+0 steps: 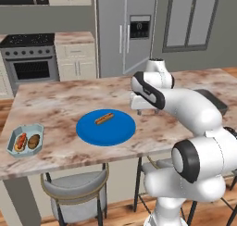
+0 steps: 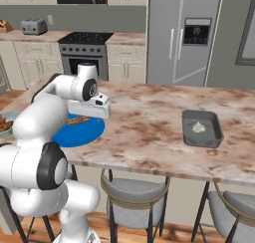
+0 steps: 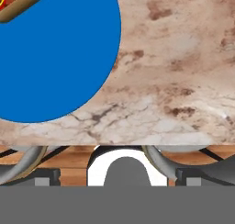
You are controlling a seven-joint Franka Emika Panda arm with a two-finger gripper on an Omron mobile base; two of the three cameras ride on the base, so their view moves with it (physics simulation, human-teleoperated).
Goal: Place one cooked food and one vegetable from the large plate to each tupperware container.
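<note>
Wide-open and empty, hand (image 1: 147, 112) hovers beside bright-blue round plate (image 1: 115, 132) — one hot dog (image 1: 104, 118) on it.

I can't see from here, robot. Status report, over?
Gripper open, empty, beside the large plate. One hot dog left on it. Pale tub filled, dark tub half done. Path clear.

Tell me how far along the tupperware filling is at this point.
Done: the pale blue-grey tub holds a hot dog and a brown potato-like item; the dark grey tub holds one pale item. In hand: nothing; the gripper is open beside the large plate. Left: the hot dog on the plate.
</note>
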